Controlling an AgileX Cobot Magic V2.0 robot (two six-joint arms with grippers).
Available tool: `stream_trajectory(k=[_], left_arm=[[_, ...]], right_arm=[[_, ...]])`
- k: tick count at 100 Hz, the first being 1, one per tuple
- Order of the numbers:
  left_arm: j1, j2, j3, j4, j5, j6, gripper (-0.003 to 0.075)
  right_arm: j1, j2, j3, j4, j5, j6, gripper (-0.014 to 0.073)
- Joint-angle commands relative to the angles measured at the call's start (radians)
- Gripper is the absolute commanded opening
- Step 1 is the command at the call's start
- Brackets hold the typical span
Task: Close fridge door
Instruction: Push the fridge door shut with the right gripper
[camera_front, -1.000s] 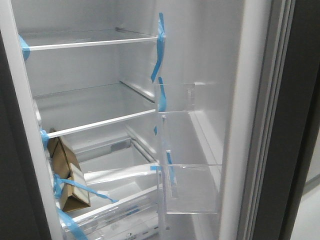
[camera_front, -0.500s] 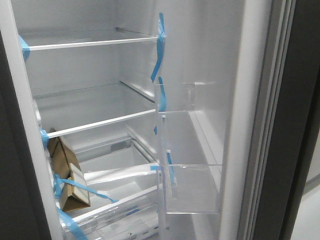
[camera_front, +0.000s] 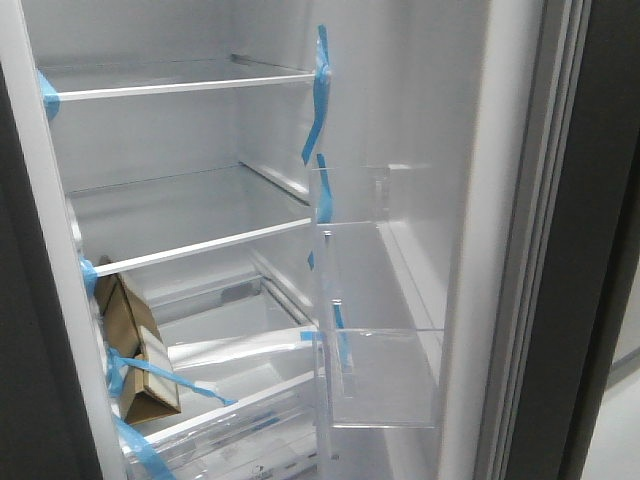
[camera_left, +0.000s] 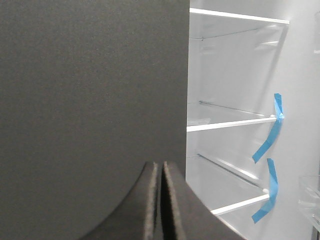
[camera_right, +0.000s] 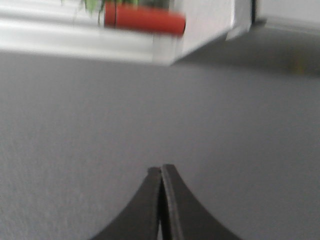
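White fridge interior's wide open; fridge door (camera_front: 590, 300) hangs right. Right gripper (camera_right: 160, 172) and left gripper (camera_left: 160, 167) both have jaws together. I'd push flat, steadily.

Front view: you look close into the open fridge, its glass shelves (camera_front: 190, 90) filling the frame. Left wrist view: you face a dark panel (camera_left: 90, 100), sharing those shelves (camera_left: 230, 125) and blue tape (camera_left: 267, 140). Right wrist view: blurred, the fridge door's outer face.
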Motion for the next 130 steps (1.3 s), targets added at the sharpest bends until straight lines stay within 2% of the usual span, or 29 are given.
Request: stream_trajectory(k=[1, 34, 54, 78, 96, 130], left_arm=[[-0.004, -0.020, 0.035, -0.004, -0.073, -0.004, -0.0020], [-0.004, -0.020, 0.035, -0.004, -0.073, -0.004, -0.0020], [-0.004, -0.020, 0.035, -0.004, -0.073, -0.004, -0.0020], [-0.004, -0.020, 0.035, -0.004, -0.073, -0.004, -0.0020], [-0.004, -0.020, 0.035, -0.004, -0.073, -0.004, -0.0020], [-0.004, -0.020, 0.035, -0.004, -0.073, -0.004, -0.0020]], right_arm=[[-0.005, 0.016, -0.061, 0.029, 0.096, -0.010, -0.0046], [-0.005, 0.110, -0.137, 0.059, 0.300, -0.010, -0.0046], [0.025, 0.178, -0.200, 0.050, 0.355, -0.012, -0.0046], [0.116, 0.253, -0.268, 0.039, 0.318, -0.019, -0.0046], [0.205, 0.307, -0.330, 0.030, 0.238, -0.022, -0.0046], [0.340, 0.453, -0.527, -0.110, 0.125, -0.029, -0.0046]])
